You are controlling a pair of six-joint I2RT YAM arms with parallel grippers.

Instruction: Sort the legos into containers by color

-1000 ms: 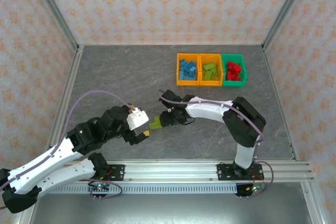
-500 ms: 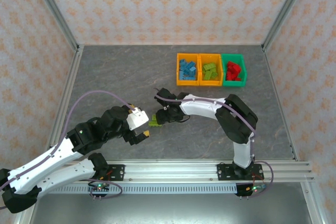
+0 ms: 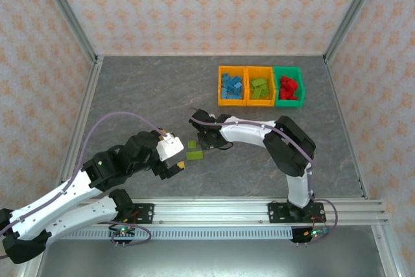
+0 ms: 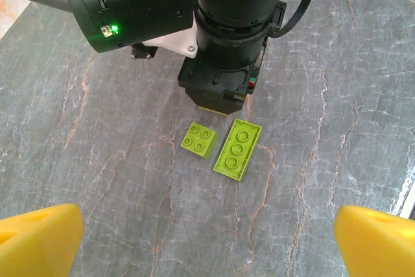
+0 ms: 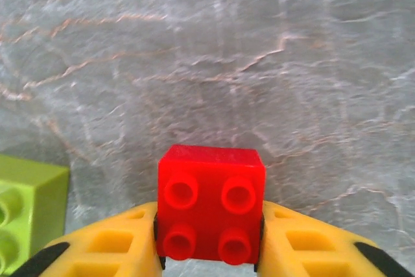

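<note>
A small red lego (image 5: 211, 212), studs facing the camera, sits between the yellow fingers of my right gripper (image 5: 209, 241), which is closing on it just above the grey table. In the top view the right gripper (image 3: 202, 139) hangs beside two lime green legos on the table, a square one (image 3: 192, 144) and a long one (image 3: 194, 156). The left wrist view shows the same square lego (image 4: 200, 139) and long lego (image 4: 237, 149). My left gripper (image 4: 207, 244) is open and holds nothing, a little short of them. The containers stand at the back right.
The containers are three joined bins: an orange one (image 3: 220, 86) with blue legos, an orange one (image 3: 249, 86) with green legos, and a green one (image 3: 302, 87) with red legos. Metal frame posts and patterned walls bound the grey table (image 3: 142, 95).
My right arm has shifted a little beside the green legos, and its jaws are closing on the red lego. The left arm has not moved.
</note>
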